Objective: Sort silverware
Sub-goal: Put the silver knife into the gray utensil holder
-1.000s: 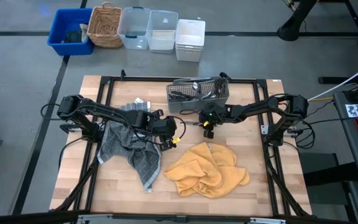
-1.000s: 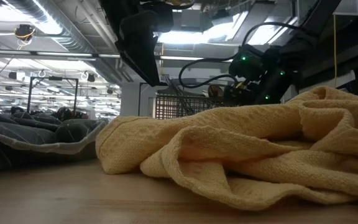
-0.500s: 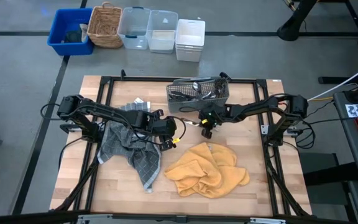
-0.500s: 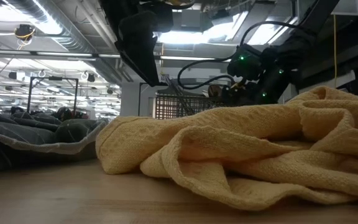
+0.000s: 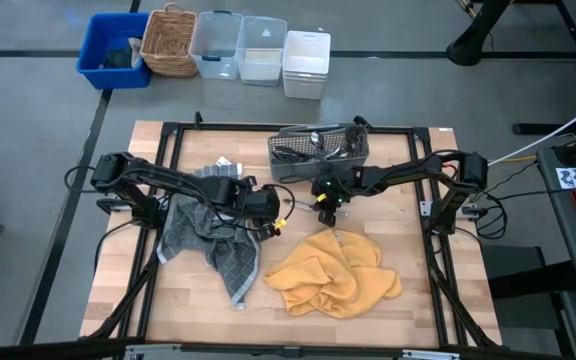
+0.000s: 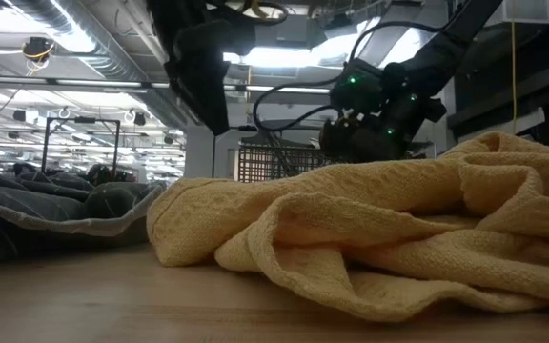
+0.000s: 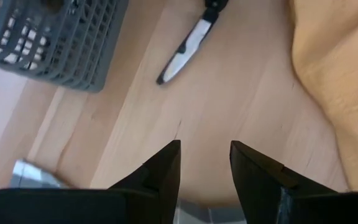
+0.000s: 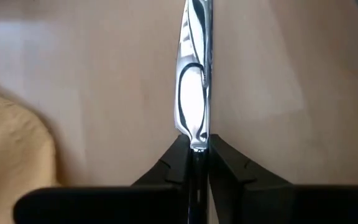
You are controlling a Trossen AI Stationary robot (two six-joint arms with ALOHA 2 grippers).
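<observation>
Pinching knife (image 8: 193, 99) by handle, right pincer (image 8: 194, 163) over bench (image 5: 168, 300) near mesh caddy (image 5: 318, 152); left pincer (image 7: 205, 163) spread, beside grey towel (image 5: 213, 245).

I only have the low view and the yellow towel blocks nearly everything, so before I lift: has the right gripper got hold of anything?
Observer: Yes. In its wrist view the right gripper is pinched shut on a knife, the blade sticking out ahead over bare wood.
Operator: Where is the caddy from there?
Observer: In the high view the grey mesh caddy sits just behind that gripper, toward the table's far edge, with silverware already in it.
Operator: Is the left arm in my way?
Observer: The left gripper is open and holds nothing, hovering over bare wood beside the grey towel, facing the knife.
</observation>
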